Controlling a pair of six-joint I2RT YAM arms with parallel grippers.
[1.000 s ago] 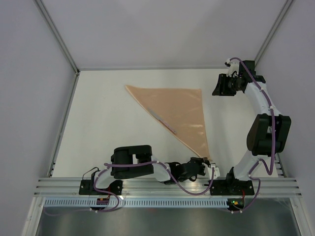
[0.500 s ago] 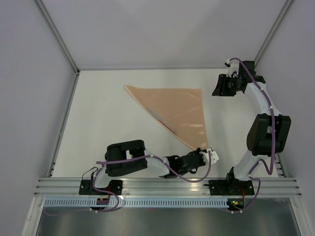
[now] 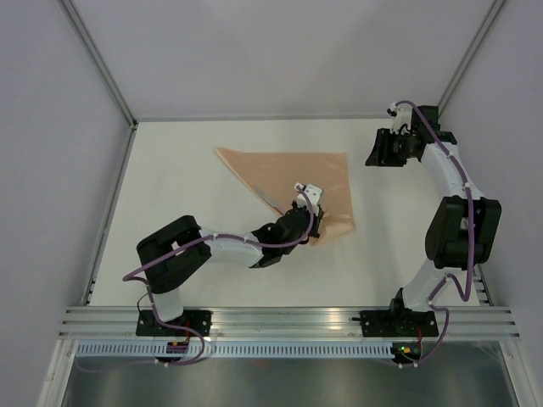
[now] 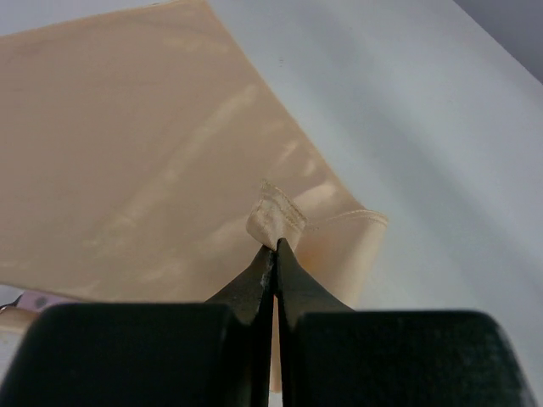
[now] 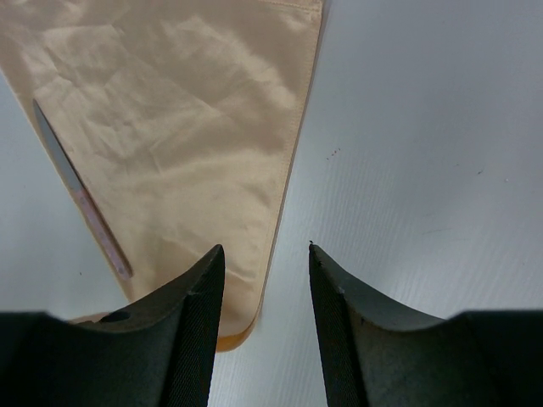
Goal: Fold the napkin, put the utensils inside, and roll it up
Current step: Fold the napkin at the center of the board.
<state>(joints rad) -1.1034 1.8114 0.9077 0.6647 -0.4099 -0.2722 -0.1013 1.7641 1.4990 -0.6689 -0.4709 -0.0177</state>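
My left pincer (image 4: 274, 246) is pressed together on one corner of the napkin (image 4: 127, 144), and a small hemmed tab of cloth stands up past the tips. That corner is lifted and drawn back over the cloth, so the napkin's near end is a soft fold resting on the table (image 4: 441, 127).

From above, the napkin (image 3: 301, 174) lies as a triangle in the middle of the table (image 3: 165, 218). Its long slanted edge is on the left, and my left pincer (image 3: 316, 227) is over its near end.

The utensil (image 3: 270, 198) lies along that slanted edge, just beside my left wrist. It is loose.

My right pincer (image 3: 376, 153) hangs near the napkin's far right corner. Its own camera shows this pincer (image 5: 261, 254) spread and holding nothing. The napkin (image 5: 187, 127) and utensil (image 5: 81, 191) lie below it.
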